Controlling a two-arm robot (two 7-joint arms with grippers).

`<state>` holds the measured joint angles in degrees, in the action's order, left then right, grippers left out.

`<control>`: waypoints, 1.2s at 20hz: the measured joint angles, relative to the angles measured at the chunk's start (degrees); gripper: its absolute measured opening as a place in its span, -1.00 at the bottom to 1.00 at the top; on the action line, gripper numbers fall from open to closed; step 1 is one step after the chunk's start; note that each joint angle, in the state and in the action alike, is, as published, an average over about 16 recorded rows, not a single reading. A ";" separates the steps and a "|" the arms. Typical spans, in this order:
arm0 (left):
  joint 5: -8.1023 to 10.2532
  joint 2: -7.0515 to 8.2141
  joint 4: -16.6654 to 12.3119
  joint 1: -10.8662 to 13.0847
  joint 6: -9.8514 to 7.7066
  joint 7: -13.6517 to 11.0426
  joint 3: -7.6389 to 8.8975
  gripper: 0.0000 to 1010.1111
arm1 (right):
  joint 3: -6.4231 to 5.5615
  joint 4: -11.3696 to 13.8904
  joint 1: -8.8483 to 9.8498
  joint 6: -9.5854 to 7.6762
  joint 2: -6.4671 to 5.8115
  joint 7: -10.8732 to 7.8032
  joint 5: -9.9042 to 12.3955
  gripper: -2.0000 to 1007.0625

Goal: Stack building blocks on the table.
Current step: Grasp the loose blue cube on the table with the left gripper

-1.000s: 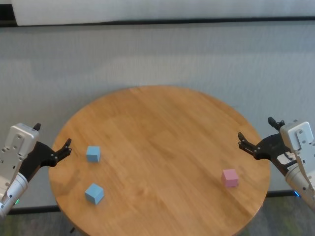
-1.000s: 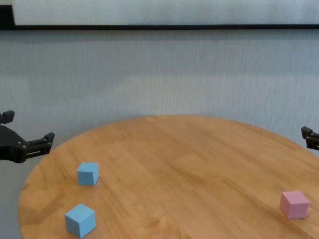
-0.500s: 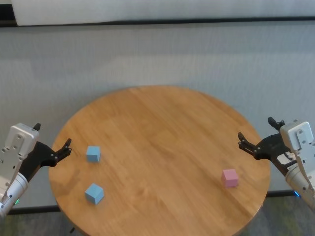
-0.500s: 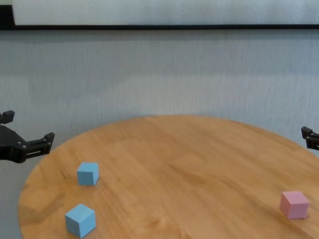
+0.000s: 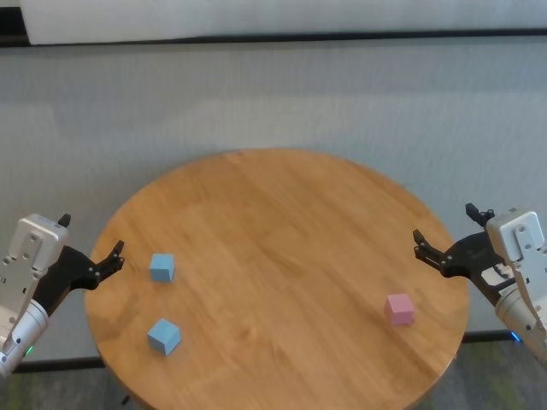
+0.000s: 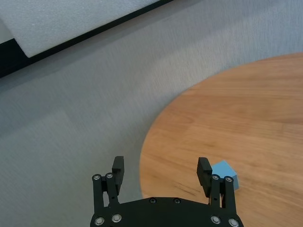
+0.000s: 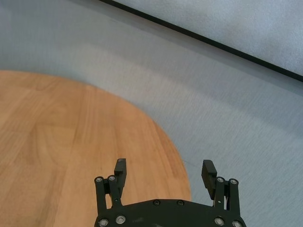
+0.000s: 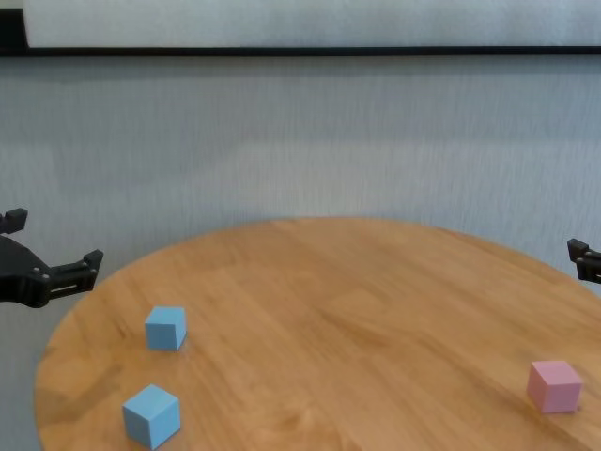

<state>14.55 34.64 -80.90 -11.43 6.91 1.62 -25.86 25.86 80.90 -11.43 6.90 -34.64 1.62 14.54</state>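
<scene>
Three cubes lie apart on the round wooden table [image 5: 282, 213]. One light blue cube [image 5: 161, 267] sits at the left, a second light blue cube [image 5: 163, 336] in front of it, and a pink cube [image 5: 399, 308] at the right. They also show in the chest view: far blue cube [image 8: 165, 328], near blue cube [image 8: 150, 415], pink cube [image 8: 554, 386]. My left gripper [image 5: 91, 235] is open and empty, off the table's left edge. My right gripper [image 5: 444, 224] is open and empty, off the right edge beyond the pink cube. The left wrist view shows one blue cube [image 6: 226, 174] beside the open left gripper [image 6: 161, 165].
A grey carpeted floor shows below the table, with a grey wall and a dark baseboard [image 5: 273, 37] behind. The right wrist view shows the open right gripper [image 7: 164, 166] over the table's edge [image 7: 156, 137] with the wall beyond.
</scene>
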 joint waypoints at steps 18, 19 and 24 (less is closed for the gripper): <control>0.44 1.95 -3.69 1.31 -3.02 -4.51 -0.16 0.98 | 0.00 0.00 0.00 0.00 0.00 0.00 0.00 1.00; 0.61 2.36 -4.37 1.55 -3.61 -5.31 -0.19 0.98 | 0.00 0.00 0.00 0.00 0.00 0.00 0.00 1.00; 2.97 4.64 -8.33 3.03 -7.41 -10.99 -0.01 0.98 | 0.00 0.00 0.00 0.00 0.00 0.00 0.00 1.00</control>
<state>17.52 39.28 -89.23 -8.40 -0.50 -9.37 -25.87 25.86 80.90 -11.43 6.90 -34.64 1.62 14.54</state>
